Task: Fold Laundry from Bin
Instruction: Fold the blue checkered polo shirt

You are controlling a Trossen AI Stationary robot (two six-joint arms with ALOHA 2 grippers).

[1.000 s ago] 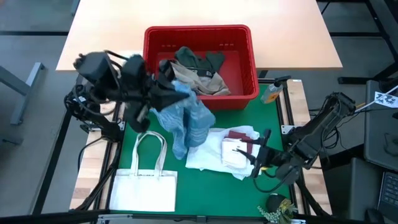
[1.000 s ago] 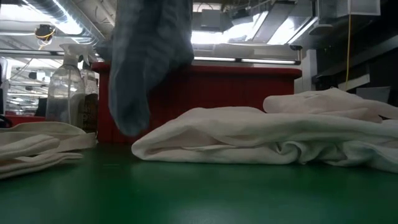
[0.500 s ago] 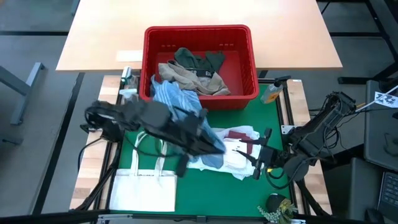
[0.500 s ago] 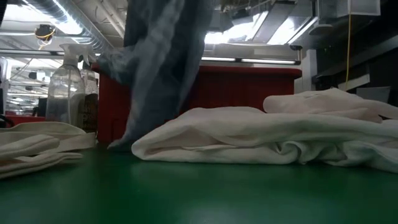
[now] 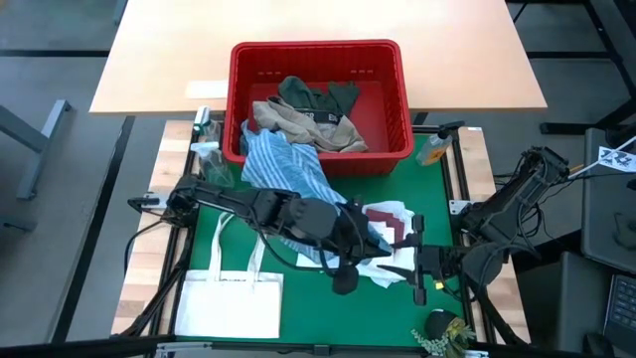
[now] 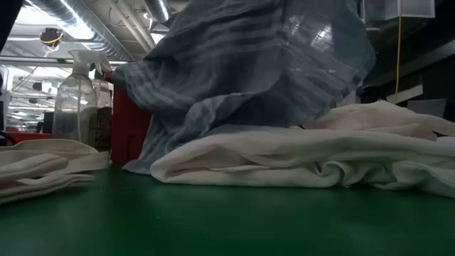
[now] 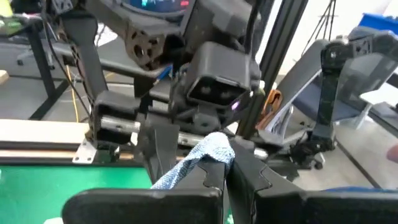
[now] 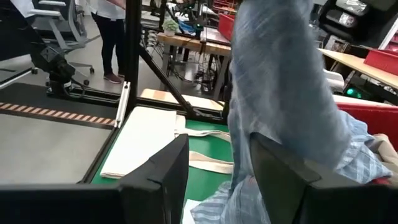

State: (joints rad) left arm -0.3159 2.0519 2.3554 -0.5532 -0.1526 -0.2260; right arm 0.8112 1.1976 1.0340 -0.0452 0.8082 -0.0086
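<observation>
A blue-and-white striped cotton garment drapes across the low view, hiding most of the red slotted plastic bin behind it and running off the top edge. From above, the dark left arm covers the crumpled white cloth pile, whose maroon piece shows only partly.

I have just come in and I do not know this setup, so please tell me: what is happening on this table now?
The robot is taking laundry out of the red bin. Its left hand is shut on a blue-and-white striped garment, stretching it from the bin's front edge out over the green mat and above the white cloth pile. The right hand waits open beside that pile, holding nothing. Beige and dark green pieces remain in the bin. A white tote bag lies flat on the mat.
</observation>
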